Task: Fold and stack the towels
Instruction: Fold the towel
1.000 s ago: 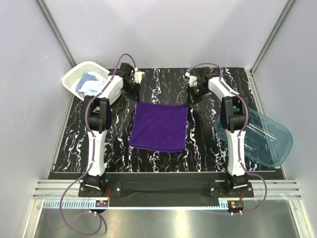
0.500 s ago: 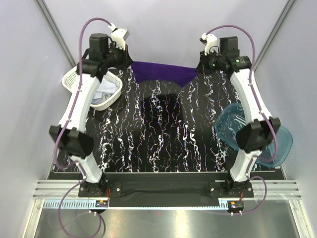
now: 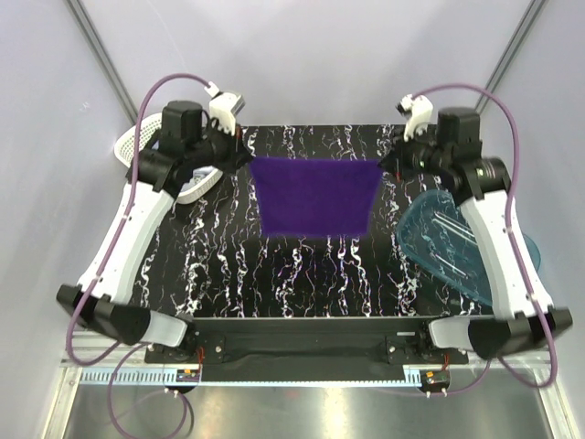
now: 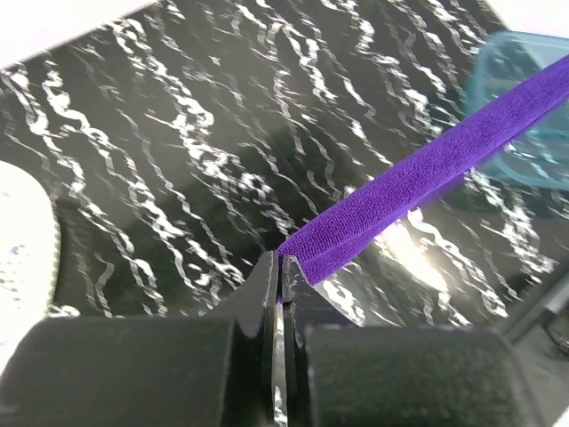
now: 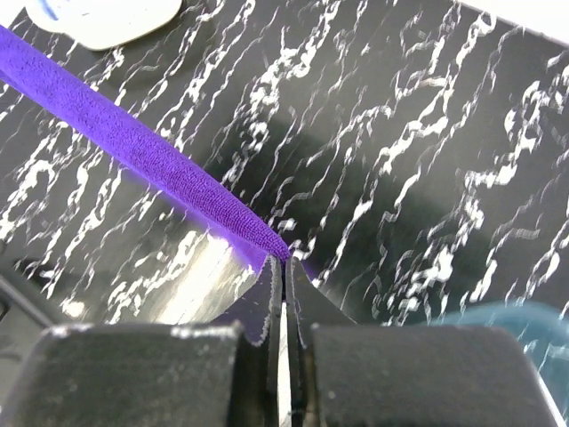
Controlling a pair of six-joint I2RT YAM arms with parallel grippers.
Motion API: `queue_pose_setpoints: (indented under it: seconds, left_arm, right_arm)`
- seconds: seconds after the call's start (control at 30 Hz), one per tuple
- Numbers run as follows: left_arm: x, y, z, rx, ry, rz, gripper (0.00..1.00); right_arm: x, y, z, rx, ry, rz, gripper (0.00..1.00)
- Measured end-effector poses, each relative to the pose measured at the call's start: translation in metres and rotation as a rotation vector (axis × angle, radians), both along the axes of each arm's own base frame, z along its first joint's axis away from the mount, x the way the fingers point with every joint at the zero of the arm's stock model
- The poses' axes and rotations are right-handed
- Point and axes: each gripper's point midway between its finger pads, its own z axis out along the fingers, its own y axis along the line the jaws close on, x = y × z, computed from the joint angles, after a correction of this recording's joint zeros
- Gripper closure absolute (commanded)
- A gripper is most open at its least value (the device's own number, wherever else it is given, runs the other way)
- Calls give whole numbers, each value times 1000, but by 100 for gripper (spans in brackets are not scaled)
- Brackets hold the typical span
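No legible text, label, brand, number or sign in any view; small orange-red board below left arm base and its twin below right arm base too small to read; white veining on black table is pattern only, not lettering.

Holds purple towel spread in the air above black marbled table, left gripper and right gripper pinching its upper corners; shows white basket far left; blue tub right.
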Motion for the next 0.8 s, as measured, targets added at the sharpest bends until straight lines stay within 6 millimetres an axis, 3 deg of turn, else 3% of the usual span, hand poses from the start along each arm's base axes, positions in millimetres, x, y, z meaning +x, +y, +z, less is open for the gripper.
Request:
queue_pose_setpoints:
  seconds: [0.13,0.23,0.33,0.47,0.6,0.73,0.8]
  left_arm:
    - [-16,-2,-2,-15,29,1,100]
    - [-3,-3,-23,6,85,31,100]
    - [25,-5,-73,56,200,55,100]
    - [67,-6,-166,127,405,84,100]
    - [114,1,-214,142,484,109,100]
    - [168,6,-237,141,459,118,100]
    - [179,12,-244,146,451,119,100]
  right_arm:
    - [-28,-4,-9,22,16,-16,100]
    - [-19,0,-34,31,71,-25,100]
    - [11,7,-76,25,157,-30,100]
    - [53,17,-151,-7,299,-24,100]
    - [92,25,-214,-49,404,5,100]
    - [136,29,-252,-83,408,28,100]
    - [148,28,-263,-100,405,33,100]
